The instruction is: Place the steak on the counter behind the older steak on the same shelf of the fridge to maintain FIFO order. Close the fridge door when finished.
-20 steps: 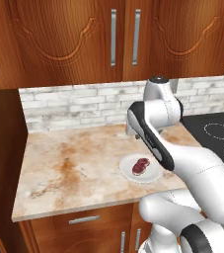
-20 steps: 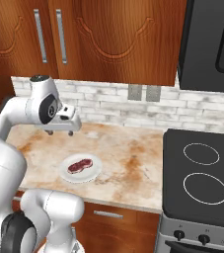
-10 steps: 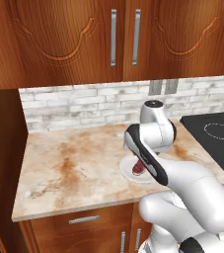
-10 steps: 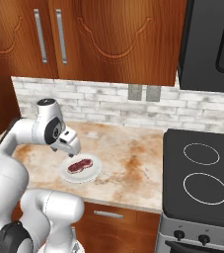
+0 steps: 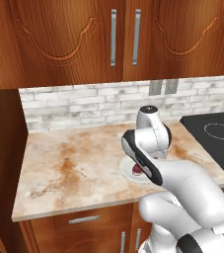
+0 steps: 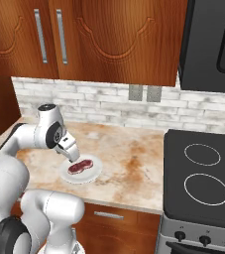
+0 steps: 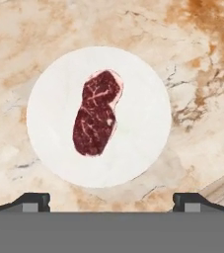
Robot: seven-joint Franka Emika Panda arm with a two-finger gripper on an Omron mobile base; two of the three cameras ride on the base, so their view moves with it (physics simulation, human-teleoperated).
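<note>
Lowered fingers now hover above the steak on its white plate.

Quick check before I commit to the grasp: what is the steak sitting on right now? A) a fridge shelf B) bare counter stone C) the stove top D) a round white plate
D: the steak lies near the middle of a round white plate on the counter, with the open gripper above it, fingertips set wide apart and not touching it.
</note>
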